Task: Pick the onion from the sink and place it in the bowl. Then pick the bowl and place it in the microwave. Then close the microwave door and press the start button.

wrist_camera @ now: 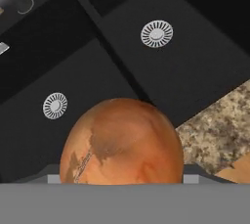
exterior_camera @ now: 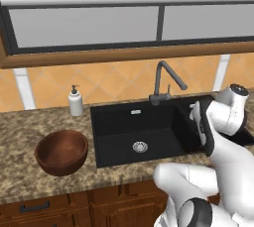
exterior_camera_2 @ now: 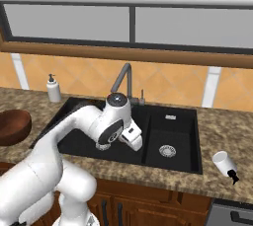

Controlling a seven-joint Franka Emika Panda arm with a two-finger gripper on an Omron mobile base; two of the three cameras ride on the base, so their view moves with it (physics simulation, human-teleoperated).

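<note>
Left base view: bowl [exterior_camera: 61, 152] is seen on the granite tabletop [exterior_camera: 20, 132] left of the sink [exterior_camera: 130, 129]. Right base view: end effector [exterior_camera_2: 134, 140] is held over the sink's divider. Hand view: onion [wrist_camera: 122, 142] is seen clamped between the fingertips, above the basins.

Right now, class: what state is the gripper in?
Gripper: closed on the roundish tan-orange onion, above the black two-basin sink.
</note>
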